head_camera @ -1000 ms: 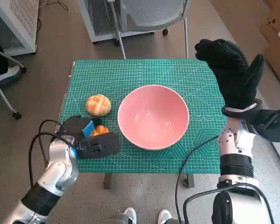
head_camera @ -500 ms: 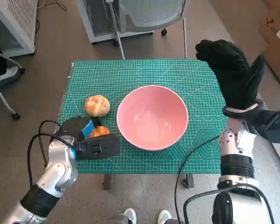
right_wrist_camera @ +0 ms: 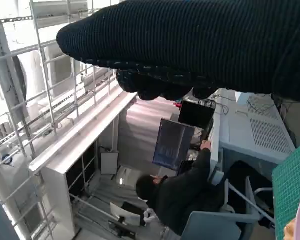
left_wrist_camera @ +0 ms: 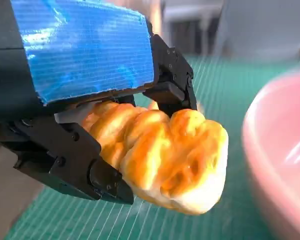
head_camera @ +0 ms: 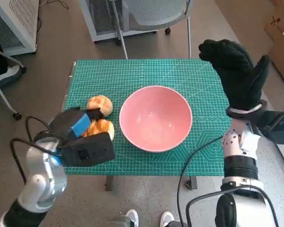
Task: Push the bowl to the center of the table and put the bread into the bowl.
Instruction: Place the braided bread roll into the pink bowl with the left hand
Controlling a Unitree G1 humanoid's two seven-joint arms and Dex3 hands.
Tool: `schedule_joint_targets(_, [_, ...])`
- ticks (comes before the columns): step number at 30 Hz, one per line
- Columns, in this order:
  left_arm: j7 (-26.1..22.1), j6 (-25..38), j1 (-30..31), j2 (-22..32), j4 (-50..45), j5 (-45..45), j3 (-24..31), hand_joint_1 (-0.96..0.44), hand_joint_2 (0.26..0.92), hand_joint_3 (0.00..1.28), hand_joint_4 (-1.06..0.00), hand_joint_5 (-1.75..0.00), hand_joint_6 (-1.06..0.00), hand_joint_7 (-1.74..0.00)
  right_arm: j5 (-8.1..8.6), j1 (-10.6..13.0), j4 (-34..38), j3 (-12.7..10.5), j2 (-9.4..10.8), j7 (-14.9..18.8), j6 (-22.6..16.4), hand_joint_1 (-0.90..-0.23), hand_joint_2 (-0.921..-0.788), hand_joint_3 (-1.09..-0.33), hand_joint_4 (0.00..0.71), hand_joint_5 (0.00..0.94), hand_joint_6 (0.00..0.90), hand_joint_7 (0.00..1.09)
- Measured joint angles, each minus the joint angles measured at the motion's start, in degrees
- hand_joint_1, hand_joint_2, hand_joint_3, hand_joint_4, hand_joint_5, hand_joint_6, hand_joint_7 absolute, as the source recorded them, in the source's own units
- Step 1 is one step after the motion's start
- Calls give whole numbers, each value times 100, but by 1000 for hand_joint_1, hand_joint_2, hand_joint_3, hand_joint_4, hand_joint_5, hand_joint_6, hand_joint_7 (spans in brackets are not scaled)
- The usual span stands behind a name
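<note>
- Bowl [head_camera: 155, 118] mid-frame on green mat [head_camera: 132, 73], prob already centred; could get nudged by incoming arm.
- Right hand [head_camera: 236, 75] raised upper right, fingers together, thumb apart, empty.
- Left hand [head_camera: 83, 139] lower left, fingers clamped on bread [left_wrist_camera: 165, 157], just beside bowl; half sticks out, could slip pre-rim.
- Second bun [head_camera: 100, 104] close by, may get bumped.

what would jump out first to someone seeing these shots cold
Probably the big pink bowl in the middle of the green cutting mat, empty. Next, the left hand at the mat's near left, gripping a golden bread roll beside the bowl, with a second round bun lying on the mat just behind it. The gloved right hand is raised over the mat's far right corner, holding nothing.
</note>
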Motion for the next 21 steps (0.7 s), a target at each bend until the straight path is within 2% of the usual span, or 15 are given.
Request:
schedule_joint_targets(6, [6, -128, -97, -83, -567, -22, 246, 3, 872, 33, -832, -1034, -776, -985, 27, 0, 31, -10, -1, 3, 0, -628, -921, -765, 319, 0, 410, 0])
schedule_joint_targets(13, [219, -513, -367, -293, -793, -19, 293, 3, 864, 12, -902, -900, -787, -1024, 30, 0, 59, -14, -3, 6, 0, -625, -921, -773, 316, 0, 407, 0])
schedule_joint_targets(21, [764, -1258, -888, -690, -447, -4, 35, 3, 866, 8, -916, -918, -776, -999, 36, -2, 65, -19, -20, 38, 1, -624, -921, -782, 313, 0, 403, 0])
